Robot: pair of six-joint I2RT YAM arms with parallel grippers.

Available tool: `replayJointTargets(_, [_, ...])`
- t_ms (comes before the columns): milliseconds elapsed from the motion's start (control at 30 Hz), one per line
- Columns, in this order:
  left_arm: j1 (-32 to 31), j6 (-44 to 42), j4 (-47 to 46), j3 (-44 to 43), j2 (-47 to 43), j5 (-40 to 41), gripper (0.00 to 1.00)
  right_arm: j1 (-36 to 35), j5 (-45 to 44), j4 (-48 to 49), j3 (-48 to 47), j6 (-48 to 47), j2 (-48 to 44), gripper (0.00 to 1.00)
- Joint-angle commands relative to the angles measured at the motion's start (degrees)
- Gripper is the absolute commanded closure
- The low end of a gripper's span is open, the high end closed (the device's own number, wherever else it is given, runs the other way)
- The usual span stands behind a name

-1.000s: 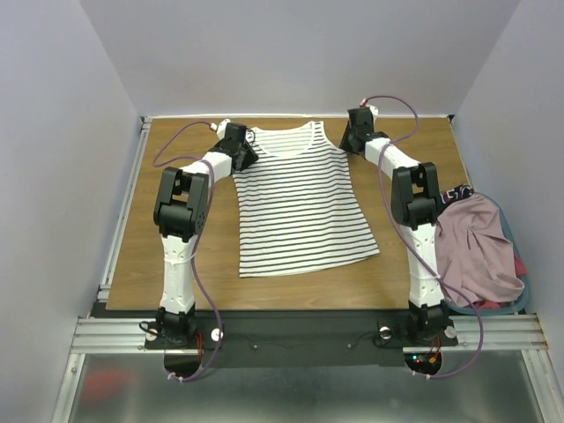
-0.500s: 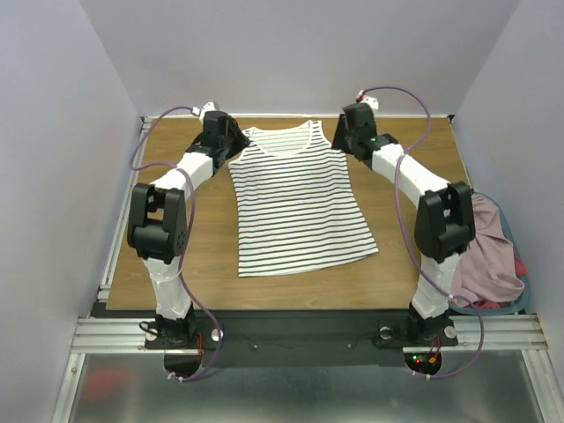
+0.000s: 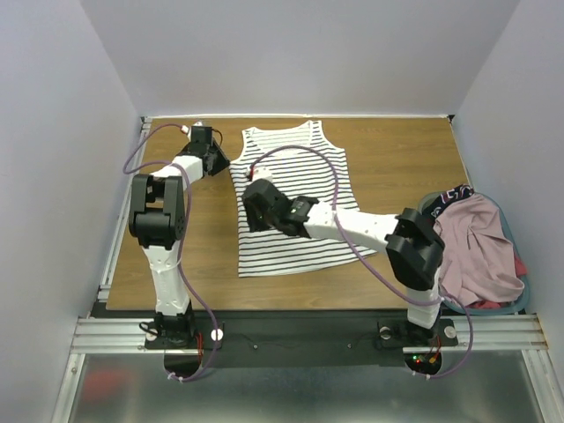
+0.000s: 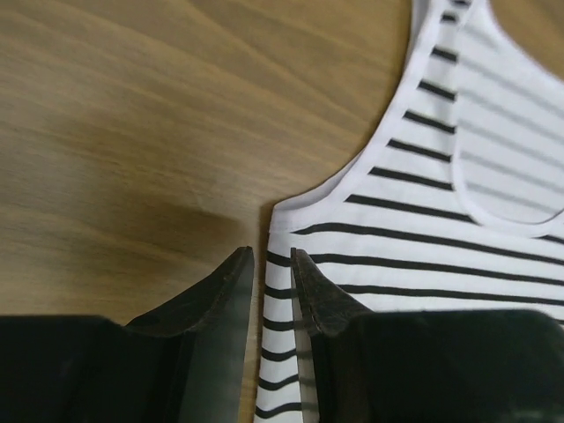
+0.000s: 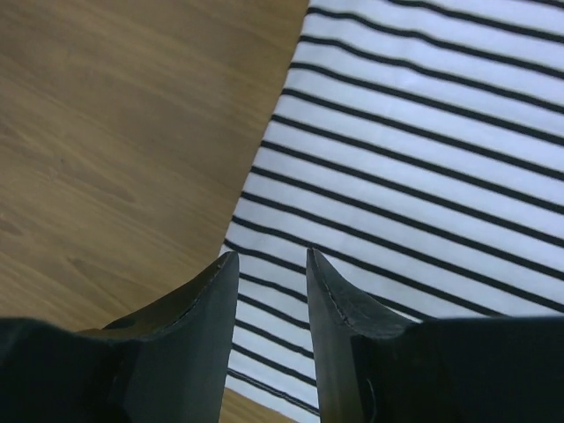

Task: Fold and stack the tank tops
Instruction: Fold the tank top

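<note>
- While both arms reach in over it, the striped tank top point(image 3: 300, 181) lies flat and unfolded in the middle of the table point(image 3: 401, 154). Its neckline points to the far edge and its hem to the near one.
- On my wrist feed, the left gripper point(image 4: 270, 256) sits at the top's left underarm corner, where the armhole binding turns down into the side edge.
- One of its fingers is over bare wood and the other over striped cloth, with the white bound corner just ahead of the tips.
- Its jaws stand a narrow slit apart, and I see nothing pinched between them.
- From above, the right arm point(image 3: 370, 231) stretches across the lower half of the striped tank top. That puts the right gripper point(image 5: 271, 256) at the garment's left side edge, about midway down.
- Its jaws are parted a little wider than the left pair. Stripes show through the gap, and no cloth is caught in it.
- I cannot tell whether either set of tips touches the fabric.
- I find the pink tank top point(image 3: 480, 247) crumpled in the basket point(image 3: 520, 304) at the table's right edge, well apart from the striped one. A navy garment point(image 3: 454, 192) is bunched at the basket's far rim.
</note>
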State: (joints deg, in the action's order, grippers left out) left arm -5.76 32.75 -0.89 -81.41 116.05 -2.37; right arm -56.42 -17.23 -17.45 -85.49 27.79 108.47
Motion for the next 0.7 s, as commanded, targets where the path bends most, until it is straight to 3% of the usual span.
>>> replayJointTargets(0, [-0.7,-3.9,0.8,-3.9,1.4,-3.7,0.64,-3.4,-3.1,0.6,-4.4,1.7,2.8,0.59])
replayJointTargets(300, [-0.7,-5.7,0.8,-5.2,4.0,-3.1,0.63,-12.7,-6.9,-1.5,-8.2,2.6,10.7,0.60])
replayJointTargets(667, [-0.7,-5.0,2.2,-4.6,5.3,-1.8,0.67,-17.4,-12.4,-5.0,-7.5,5.0,13.4,0.60])
